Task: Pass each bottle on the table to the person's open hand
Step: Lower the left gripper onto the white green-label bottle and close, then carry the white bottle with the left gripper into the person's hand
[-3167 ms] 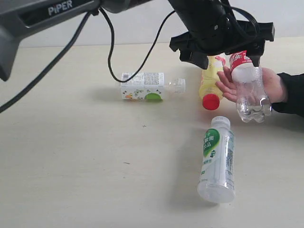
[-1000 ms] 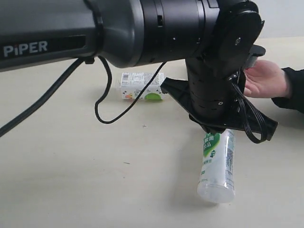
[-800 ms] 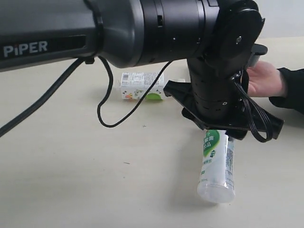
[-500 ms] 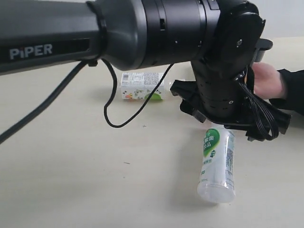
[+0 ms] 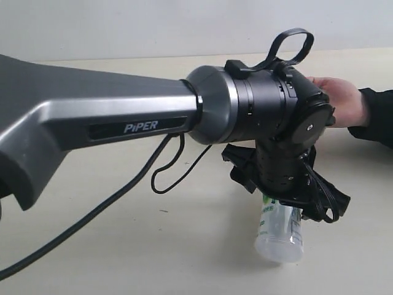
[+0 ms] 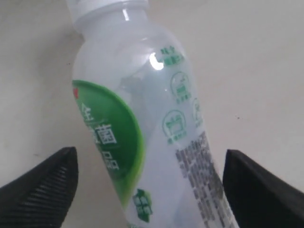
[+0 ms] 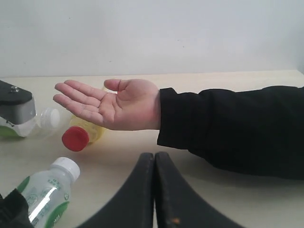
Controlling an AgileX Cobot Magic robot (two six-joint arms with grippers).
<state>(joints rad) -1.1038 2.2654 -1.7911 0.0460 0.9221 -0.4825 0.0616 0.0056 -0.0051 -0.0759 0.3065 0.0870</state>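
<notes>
White-green bottle [image 6: 142,104] lies on the table [image 6: 261,71] between wide-spread jaws of the left tool [image 6: 149,156]; right tool [image 7: 154,159] closed tight.

Wall [image 5: 123,24]: plain pale grey, a band across the top of the exterior view.
Black sleeve [image 5: 376,120]: dark, finely ribbed fabric, at the right edge of the exterior view, about mid-height.

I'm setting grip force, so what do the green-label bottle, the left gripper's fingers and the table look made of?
Green-label bottle: thin-looking translucent plastic, glossy; a bright glint sits on its shoulder. Left gripper's fingers: black, matte, finely ribbed texture, perhaps rubber or printed plastic. Table: pale beige, matte, possibly wood laminate; its plain look leaves that open.
</notes>
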